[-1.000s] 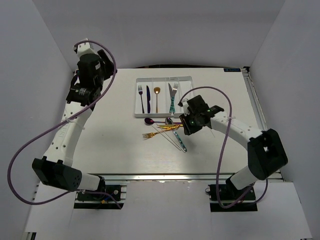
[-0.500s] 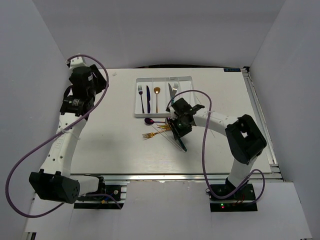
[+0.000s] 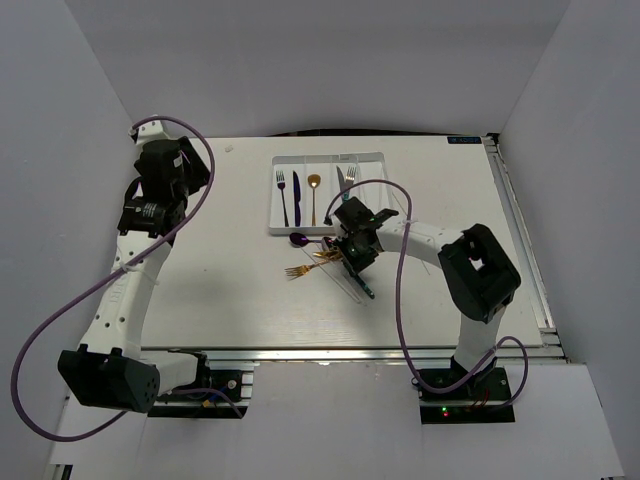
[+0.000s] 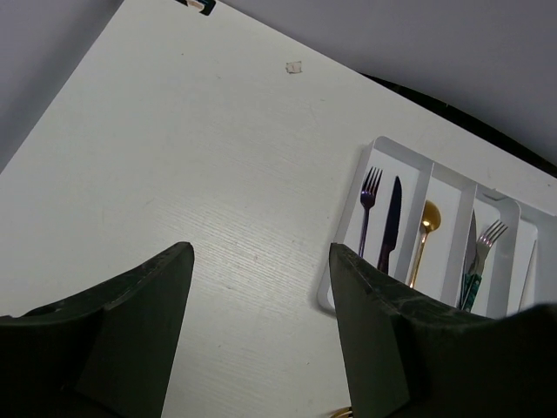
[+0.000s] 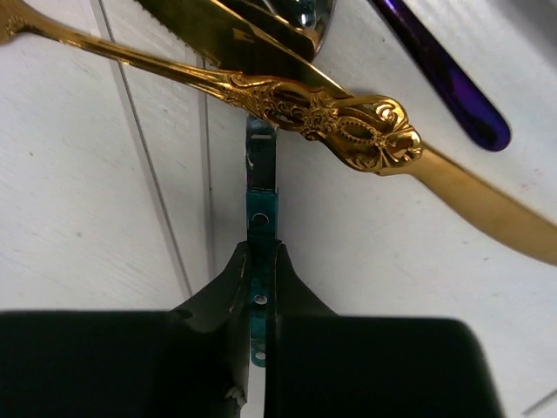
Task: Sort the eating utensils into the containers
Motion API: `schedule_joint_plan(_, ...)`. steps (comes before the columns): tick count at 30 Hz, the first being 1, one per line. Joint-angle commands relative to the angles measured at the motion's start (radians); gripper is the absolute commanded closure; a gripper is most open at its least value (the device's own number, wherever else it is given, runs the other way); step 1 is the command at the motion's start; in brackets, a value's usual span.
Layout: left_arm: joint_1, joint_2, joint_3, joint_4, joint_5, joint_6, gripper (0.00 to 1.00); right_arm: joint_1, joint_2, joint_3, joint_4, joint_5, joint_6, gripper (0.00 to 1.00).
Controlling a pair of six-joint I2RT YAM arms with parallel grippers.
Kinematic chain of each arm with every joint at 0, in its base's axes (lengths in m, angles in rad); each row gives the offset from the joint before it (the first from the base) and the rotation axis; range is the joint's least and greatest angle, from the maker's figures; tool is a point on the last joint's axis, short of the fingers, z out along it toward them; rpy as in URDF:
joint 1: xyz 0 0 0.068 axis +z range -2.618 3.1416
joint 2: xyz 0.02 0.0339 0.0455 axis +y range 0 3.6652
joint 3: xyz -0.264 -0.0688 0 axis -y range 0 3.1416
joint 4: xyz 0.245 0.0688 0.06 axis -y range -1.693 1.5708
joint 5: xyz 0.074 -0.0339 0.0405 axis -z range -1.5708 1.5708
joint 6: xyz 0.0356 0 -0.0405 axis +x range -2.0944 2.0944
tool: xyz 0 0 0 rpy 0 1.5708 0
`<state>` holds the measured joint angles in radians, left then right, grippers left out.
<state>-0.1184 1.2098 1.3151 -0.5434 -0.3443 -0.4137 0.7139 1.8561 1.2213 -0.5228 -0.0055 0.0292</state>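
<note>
- Our right wrist view shows our right pincer (image 5: 261,254) clenched on a teal-handled utensil (image 5: 260,207).
- Only our left wrist view shows our left pincer (image 4: 259,261) spread wide above the table (image 4: 174,157).

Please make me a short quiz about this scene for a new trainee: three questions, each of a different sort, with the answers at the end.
1. True or false: the left gripper is shut.
2. What is the right gripper pinching?
A. a gold ornate handle
B. a teal patterned handle
C. a purple handle
3. Fill the gap: the one spoon visible in the white tray is ___ in colour.

Key: 1 false, its fingers stand apart with nothing between them. 2 B. 3 gold.
</note>
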Motion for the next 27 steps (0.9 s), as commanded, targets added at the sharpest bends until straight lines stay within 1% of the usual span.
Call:
schedule_joint_plan(1,0.010,-0.033,0.001,-0.006,-0.012,0.009,0.25,0.007,-0.032,0.026,-0.016,0.073,-0.066,1.00)
schedule_joint_plan(8,0.011,-0.004,0.015,-0.001,0.021,0.007,0.25,0.009,-0.152,-0.005,-0.086,0.139,-0.163,1.00)
schedule_joint_plan(11,0.011,0.007,0.018,0.002,0.036,0.006,0.26,0.009,-0.196,-0.014,-0.149,0.148,-0.218,1.00)
schedule_joint_plan(13,0.011,0.010,0.016,0.003,0.047,0.001,0.26,0.009,-0.213,-0.019,-0.219,0.141,-0.265,1.00)
schedule_joint_plan(15,0.011,0.011,0.012,0.003,0.057,-0.004,0.25,0.009,-0.216,-0.025,-0.290,0.122,-0.311,1.00)
schedule_joint_plan(18,0.011,0.011,0.007,0.002,0.067,-0.011,0.26,0.009,-0.212,-0.031,-0.347,0.090,-0.353,1.00)
schedule_joint_plan(21,0.011,0.008,0.007,0.002,0.071,-0.008,0.26,0.009,-0.193,-0.029,-0.420,0.030,-0.394,1.00)
schedule_joint_plan(23,0.011,0.000,0.004,0.002,0.071,-0.008,0.26,0.010,-0.186,-0.026,-0.462,-0.049,-0.417,1.00)
schedule_joint_plan(27,0.011,-0.007,-0.002,-0.001,0.070,-0.004,0.26,0.038,-0.178,-0.016,-0.517,-0.114,-0.440,1.00)
